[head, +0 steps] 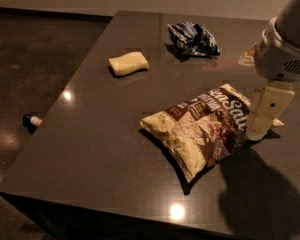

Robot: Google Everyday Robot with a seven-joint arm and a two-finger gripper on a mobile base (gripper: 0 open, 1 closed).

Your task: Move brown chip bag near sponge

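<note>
The brown chip bag (202, 129) lies flat on the dark table (95, 134), right of centre, its cream-yellow corner pointing to the front. The sponge (128, 63) is a small pale yellow block lying farther back and to the left, well apart from the bag. My gripper (258, 130) hangs down from the white arm at the right and is well above the table surface at the bag's right edge, not touching it.
A crumpled dark blue-and-white bag (192, 38) lies at the back of the table. My gripper's other finger (246, 56) shows behind the arm. A small dark object (31, 120) lies on the floor to the left. The table's left and front edges are near.
</note>
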